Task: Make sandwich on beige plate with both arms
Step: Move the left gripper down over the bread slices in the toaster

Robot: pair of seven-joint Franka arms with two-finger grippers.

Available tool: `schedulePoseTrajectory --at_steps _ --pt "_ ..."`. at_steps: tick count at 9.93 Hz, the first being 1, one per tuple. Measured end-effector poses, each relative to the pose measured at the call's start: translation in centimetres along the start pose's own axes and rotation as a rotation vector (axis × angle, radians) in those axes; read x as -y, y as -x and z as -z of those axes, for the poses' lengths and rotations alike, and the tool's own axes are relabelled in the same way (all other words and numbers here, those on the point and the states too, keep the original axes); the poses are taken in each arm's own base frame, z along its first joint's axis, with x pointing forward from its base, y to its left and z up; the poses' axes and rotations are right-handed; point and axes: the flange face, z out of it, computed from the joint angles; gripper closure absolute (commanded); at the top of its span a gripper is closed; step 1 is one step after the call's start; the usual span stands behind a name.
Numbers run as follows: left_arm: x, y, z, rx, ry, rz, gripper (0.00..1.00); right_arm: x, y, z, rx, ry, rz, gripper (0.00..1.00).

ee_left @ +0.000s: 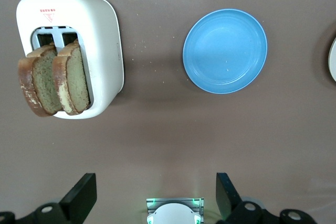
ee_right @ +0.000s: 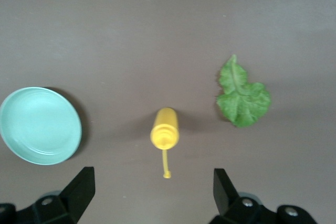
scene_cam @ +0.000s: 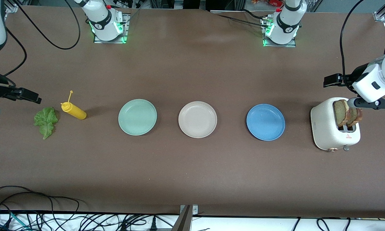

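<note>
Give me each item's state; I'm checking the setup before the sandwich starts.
beige plate: empty
mint-green plate: empty
blue plate: empty
bread slices: standing in toaster
lettuce leaf: flat on table
mustard bottle: uncapped
left gripper: open
right gripper: open

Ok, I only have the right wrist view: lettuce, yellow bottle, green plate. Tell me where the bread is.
Observer: Two bread slices stand in a white toaster at the left arm's end of the table.
Operator: Now the target plate.
Observer: The beige plate sits bare between the green plate and a blue plate.
Operator: Report the other arm.
Observer: The left pincer is open, holding nothing, over the table by the toaster.
</note>
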Motion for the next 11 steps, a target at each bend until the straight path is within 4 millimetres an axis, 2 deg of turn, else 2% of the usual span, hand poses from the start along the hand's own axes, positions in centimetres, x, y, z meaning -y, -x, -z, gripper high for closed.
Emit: schedulePoseTrajectory --at_steps 1,2,3,7,9,11 --pt "0.0 0.0 0.0 0.000 0.000 0.000 0.00 -2.6 0.0 -0.5 0.011 -0.004 0.010 0.00" --pt "0.0 0.0 0.0 0.001 0.000 0.000 0.00 -4.2 0.1 -0.9 0.018 -0.007 0.016 0.00" --pt "0.1 -0.1 -0.2 0.003 0.001 0.002 0.00 -4.5 0.0 -1.1 0.021 -0.008 0.017 0.00" --pt "0.8 -0.8 -1.1 0.023 -0.020 0.014 0.00 -4.0 -0.1 -1.4 0.030 0.009 0.032 0.00" --pt "2.2 -1.4 -2.0 0.040 -0.018 0.038 0.00 -3.9 -0.1 -1.4 0.031 0.016 0.037 0.00" --pt "4.5 -2.6 -3.8 0.072 -0.006 0.073 0.00 -3.8 -0.1 -1.5 0.032 0.026 0.041 0.00"
